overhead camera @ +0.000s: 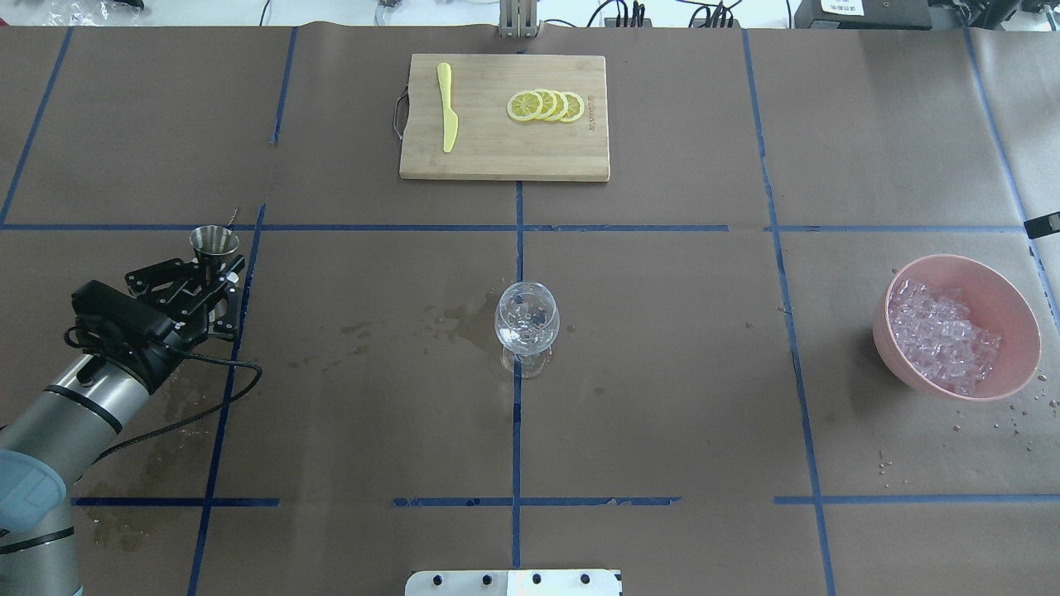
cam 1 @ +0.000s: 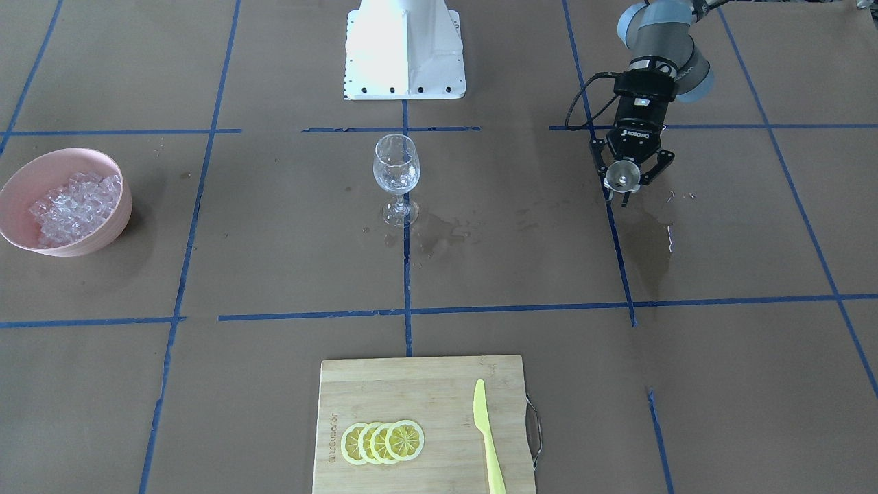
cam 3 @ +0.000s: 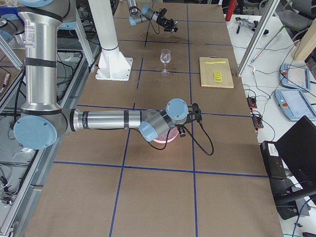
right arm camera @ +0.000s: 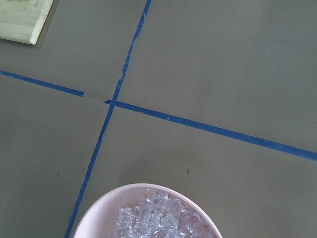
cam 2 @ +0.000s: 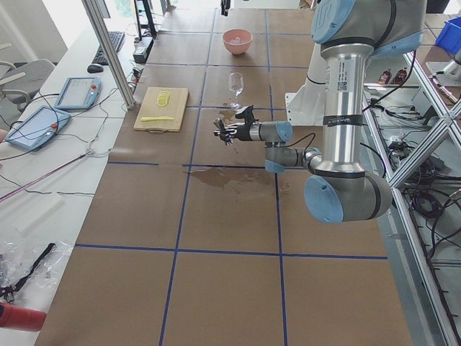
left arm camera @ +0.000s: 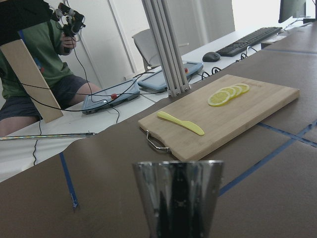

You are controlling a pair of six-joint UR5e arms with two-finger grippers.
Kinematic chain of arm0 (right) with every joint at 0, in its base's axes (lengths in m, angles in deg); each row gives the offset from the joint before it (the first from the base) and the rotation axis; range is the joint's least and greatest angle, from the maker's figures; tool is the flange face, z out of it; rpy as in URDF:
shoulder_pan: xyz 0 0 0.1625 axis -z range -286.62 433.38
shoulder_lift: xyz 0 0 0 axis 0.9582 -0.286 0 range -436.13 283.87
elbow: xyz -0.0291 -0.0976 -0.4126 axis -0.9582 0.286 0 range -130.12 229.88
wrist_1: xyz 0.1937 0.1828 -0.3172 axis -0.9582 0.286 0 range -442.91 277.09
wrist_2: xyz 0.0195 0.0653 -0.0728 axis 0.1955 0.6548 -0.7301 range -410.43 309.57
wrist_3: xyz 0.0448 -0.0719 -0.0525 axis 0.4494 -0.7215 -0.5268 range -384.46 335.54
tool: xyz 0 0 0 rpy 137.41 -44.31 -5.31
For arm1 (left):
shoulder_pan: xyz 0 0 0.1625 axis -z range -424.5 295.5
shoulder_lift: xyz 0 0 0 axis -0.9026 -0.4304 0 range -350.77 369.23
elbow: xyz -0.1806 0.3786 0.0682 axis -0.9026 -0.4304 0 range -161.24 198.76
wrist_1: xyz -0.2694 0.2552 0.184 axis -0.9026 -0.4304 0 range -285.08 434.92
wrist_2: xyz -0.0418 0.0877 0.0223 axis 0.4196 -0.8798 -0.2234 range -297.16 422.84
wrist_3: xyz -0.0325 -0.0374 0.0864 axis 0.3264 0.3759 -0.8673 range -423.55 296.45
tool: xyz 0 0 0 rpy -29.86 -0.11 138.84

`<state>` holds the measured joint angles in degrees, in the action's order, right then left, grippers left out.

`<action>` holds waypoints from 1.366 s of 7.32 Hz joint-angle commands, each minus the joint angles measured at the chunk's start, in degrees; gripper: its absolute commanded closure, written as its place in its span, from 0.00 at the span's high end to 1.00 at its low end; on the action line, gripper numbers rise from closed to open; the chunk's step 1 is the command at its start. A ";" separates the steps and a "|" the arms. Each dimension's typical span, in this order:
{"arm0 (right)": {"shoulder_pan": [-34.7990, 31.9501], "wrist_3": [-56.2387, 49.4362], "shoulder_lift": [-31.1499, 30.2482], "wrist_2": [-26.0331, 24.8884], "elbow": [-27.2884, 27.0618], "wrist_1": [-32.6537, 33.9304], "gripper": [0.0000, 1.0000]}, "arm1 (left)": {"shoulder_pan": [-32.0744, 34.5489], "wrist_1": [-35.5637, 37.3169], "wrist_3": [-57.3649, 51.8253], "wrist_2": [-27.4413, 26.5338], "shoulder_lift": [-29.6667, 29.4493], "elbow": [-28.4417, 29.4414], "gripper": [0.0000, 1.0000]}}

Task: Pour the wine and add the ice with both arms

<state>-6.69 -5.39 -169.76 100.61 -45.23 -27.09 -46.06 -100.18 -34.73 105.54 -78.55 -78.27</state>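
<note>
A clear stemmed wine glass [cam 1: 396, 168] stands upright at the table's middle, also in the overhead view [overhead camera: 527, 319]. Wine shows as dark wet patches [cam 1: 439, 233] on the paper beside the glass and under the left arm [overhead camera: 157, 414]. My left gripper [cam 1: 624, 191] is closed on a small upright steel jigger [overhead camera: 214, 242], which fills the bottom of the left wrist view [left arm camera: 177, 198]. Ice [overhead camera: 940, 335] is heaped in a pink bowl [overhead camera: 1020, 302]. My right arm [cam 3: 108, 119] reaches over that bowl; its gripper is open. The right wrist view shows the ice [right arm camera: 158, 218] below.
A wooden cutting board [overhead camera: 480, 153] with lemon slices [overhead camera: 546, 105] and a yellow plastic knife [overhead camera: 447, 116] lies on the operators' side. The white pedestal [cam 1: 405, 48] stands at the robot's side. Blue tape lines cross the brown paper. A person holds a controller beyond the table [left arm camera: 34, 59].
</note>
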 commanded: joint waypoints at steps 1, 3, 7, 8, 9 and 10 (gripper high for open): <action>0.00 0.00 0.03 -0.22 0.01 0.00 1.00 | -0.33 -7.00 5.33 -8.13 2.86 5.42 0.00; 0.09 0.00 0.03 -0.48 0.19 0.09 1.00 | -1.12 -6.49 8.97 -7.72 2.97 6.05 0.01; 0.18 0.00 0.03 -0.48 0.45 0.00 1.00 | -4.64 -3.76 18.82 -7.51 3.14 8.59 0.03; 0.18 0.00 0.03 -0.48 0.45 0.00 1.00 | -4.64 -4.11 18.99 -8.07 3.23 8.61 0.10; 0.18 0.00 0.03 -0.48 0.45 0.00 1.00 | -4.82 -4.11 18.99 -9.20 3.49 8.78 0.15; 0.18 0.00 0.03 -0.48 0.45 0.09 1.00 | -5.43 -4.11 18.99 -9.21 3.93 8.78 0.16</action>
<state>-6.52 -5.39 -169.74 100.12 -44.78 -27.07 -50.92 -104.25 -15.80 96.92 -75.06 -69.61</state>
